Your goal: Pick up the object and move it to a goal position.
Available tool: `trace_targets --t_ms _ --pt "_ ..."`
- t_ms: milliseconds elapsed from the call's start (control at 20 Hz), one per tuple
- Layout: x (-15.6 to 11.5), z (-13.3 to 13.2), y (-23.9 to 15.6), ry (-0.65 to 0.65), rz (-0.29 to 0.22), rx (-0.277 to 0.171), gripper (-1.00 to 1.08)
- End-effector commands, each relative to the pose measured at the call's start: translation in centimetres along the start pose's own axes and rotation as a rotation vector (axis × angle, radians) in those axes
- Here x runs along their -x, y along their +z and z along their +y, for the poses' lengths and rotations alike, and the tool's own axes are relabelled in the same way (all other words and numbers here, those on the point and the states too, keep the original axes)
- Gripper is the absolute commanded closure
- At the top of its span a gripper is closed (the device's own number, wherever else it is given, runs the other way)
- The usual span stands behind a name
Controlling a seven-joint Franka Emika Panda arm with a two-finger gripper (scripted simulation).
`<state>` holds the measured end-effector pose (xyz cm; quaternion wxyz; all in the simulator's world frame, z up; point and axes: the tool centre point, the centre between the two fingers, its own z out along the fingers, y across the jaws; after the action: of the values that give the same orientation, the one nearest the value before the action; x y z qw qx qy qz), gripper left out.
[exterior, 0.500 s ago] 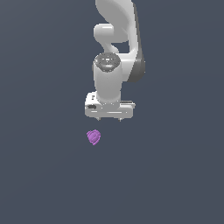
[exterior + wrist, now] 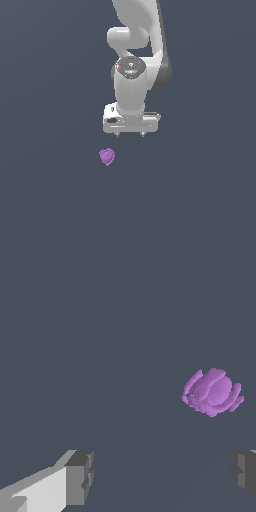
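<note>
The tool (image 2: 130, 134) is seen pointing straight down beneath the white arm (image 2: 134, 80) in the exterior view, with its two short fingertips (image 2: 117, 134) spread wide apart and nothing held between them. In the wrist view the same spread is shown: one dark grey pad (image 2: 80, 476) on a white finger stands at one side of the picture and the other pad (image 2: 244, 472) at the far side, with only bare surface between them. The object (image 2: 107, 156), a small bright purple, lumpy, roundish thing with ridges, is seen resting on the dark grey bench (image 2: 45, 200). It lies below the tool and a little toward the exterior view's left, clear of both fingertips and untouched. In the wrist view it (image 2: 213, 392) is seen ahead of the pads, nearer the far-side pad.
</note>
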<state>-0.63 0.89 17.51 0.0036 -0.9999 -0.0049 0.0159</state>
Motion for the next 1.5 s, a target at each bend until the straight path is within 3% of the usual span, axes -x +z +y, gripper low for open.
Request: trace_targets --t_ms 0,600,1450 --pt "0.1 -0.3 -0.1 -0.008 -0.001 -0.001 -0.92" --pt "-0.6 1.5 1.3 0.11 0.003 -0.006 -0.92" --pt "-2.6 9.6 7.2 0.593 0.027 -0.007 -0.92"
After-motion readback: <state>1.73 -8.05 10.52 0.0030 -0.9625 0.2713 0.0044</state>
